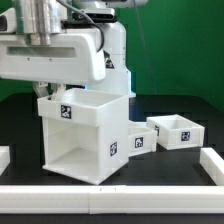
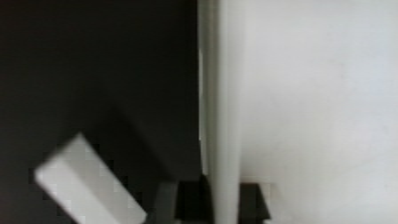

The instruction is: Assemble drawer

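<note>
Shell of the drawer: large white cube, standing on the black desk mid-scene, open at the top, with a deep open bay low in its near face. Black-and-white square tags sit on the upper front panel and on the side facing the exterior view's right.

Two smaller white parts lie off that same side. First tray is an open box, apart from the shell, with a tag on its near wall. Second tray sits between the two, just beside the shell and partly hidden by it; one tag shows.

Arm hangs over the shell's top corner on the exterior view's left, and the fingers are partly visible below it, at the shell's rim.

Wrist view: hand straddles a thin white upright wall, taken to be the shell's. Dark fingers press on either face with no gap showing, so it reads as clamped on that wall. A slanted white slab lies lower down against the dark; too blurred to name.

Long white border bars run along the near edge and the exterior view's right.
</note>
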### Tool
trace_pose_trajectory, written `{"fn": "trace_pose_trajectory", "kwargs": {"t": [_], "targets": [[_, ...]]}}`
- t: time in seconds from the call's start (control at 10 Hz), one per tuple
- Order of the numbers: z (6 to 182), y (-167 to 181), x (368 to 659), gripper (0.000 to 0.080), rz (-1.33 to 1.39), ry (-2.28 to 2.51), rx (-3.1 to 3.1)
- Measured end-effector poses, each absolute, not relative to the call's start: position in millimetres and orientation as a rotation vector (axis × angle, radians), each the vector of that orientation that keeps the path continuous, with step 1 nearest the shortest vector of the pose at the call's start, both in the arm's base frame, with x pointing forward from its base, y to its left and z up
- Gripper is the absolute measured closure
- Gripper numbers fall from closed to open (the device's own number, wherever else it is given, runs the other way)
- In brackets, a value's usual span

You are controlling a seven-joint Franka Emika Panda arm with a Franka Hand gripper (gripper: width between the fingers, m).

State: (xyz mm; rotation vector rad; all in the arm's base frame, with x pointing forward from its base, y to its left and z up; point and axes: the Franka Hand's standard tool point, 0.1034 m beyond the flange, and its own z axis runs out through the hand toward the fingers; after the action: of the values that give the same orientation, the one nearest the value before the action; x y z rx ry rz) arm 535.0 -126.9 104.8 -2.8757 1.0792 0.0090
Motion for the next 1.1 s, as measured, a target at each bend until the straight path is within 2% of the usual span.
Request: {"fn": "trace_pose_trajectory", "kwargs": {"t": [0.2,0.7,1.1], "targets": [[102.0,-113,537,0.0766,0.037,1.391,-2.704],[100.1,-22,548,0.0765,0.099,1.947,-2.356],[97.2,30,553,0.0765,0.117,2.235,-2.101]]}}
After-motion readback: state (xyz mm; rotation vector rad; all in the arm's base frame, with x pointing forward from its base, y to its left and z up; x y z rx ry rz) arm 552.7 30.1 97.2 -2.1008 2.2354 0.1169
